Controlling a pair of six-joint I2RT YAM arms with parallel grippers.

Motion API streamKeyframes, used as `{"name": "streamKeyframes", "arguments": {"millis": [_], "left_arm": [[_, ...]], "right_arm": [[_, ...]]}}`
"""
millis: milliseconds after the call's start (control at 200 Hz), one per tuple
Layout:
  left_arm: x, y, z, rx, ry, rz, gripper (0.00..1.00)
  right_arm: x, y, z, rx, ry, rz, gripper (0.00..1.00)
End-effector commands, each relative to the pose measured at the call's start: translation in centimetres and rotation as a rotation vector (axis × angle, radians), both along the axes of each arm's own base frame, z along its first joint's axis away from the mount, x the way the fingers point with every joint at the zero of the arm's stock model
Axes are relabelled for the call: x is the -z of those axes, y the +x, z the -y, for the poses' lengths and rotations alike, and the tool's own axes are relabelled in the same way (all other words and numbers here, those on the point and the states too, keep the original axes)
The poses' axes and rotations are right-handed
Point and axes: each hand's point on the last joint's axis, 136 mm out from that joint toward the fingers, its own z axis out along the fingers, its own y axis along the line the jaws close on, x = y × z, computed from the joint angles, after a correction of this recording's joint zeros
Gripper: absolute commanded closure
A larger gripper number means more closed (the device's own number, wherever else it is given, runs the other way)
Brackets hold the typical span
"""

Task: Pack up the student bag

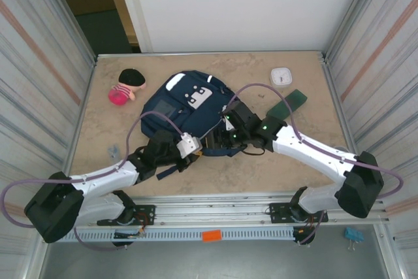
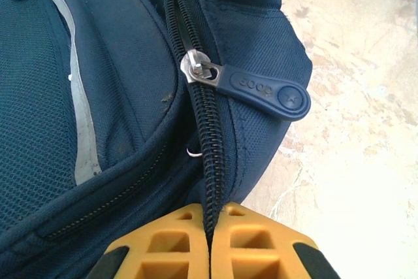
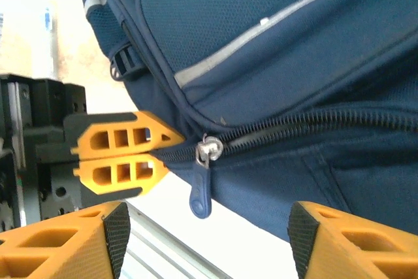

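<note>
You get the top view from above and behind both arms, far off. Each wrist camera looks past its own fingers (image 2: 163, 249) (image 3: 72, 240), close on the bag (image 1: 186, 106); both share the zipper pull (image 2: 258, 88) (image 3: 201, 191) just ahead.

Before me lies a beige, marbled tabletop (image 1: 215, 176), fenced left and right by corrugated metal panels (image 1: 39, 63). A plain white wall (image 1: 241, 4) closes the far side; a dim doorway (image 1: 98, 24) opens at its left.

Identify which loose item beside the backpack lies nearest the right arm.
The dark green flat case, right beside the right arm; the small white square item sits farther back, and the pink plush doll lies beyond the student bag, far left.
</note>
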Motion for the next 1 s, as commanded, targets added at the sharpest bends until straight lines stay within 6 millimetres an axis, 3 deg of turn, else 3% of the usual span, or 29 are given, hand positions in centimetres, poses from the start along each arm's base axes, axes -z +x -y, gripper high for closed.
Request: {"name": "streamKeyframes", "arguments": {"millis": [0, 160, 581, 702, 862, 997], "left_arm": [[-4.0, -0.1, 1.4, 0.056, -0.14, 0.05, 1.0], [-4.3, 0.0, 1.4, 0.064, -0.144, 0.055, 1.0], [-5.0, -1.0, 1.7, 0.114, -0.184, 0.053, 1.0], [-5.4, -0.9, 1.5, 0.104, -0.189, 0.073, 1.0], [-5.0, 0.0, 0.7, 0.046, -0.146, 0.096, 1.0], [-4.9, 0.2, 0.5, 0.031, -0.132, 0.114, 1.0]], "right_arm": [[0.3, -0.8, 0.4, 0.031, 0.021, -0.009, 0.36], [0.4, -0.8, -0.3, 0.017, -0.008, 0.021, 0.36], [2.1, 1.8, -2.4, -0.031, -0.086, 0.046, 0.46], [2.8, 2.7, -2.0, 0.004, -0.134, 0.051, 0.54], [2.9, 3.5, 0.5, 0.086, -0.264, 0.073, 0.67], [2.2, 3.3, -0.2, 0.039, -0.245, 0.074, 0.75]]}}
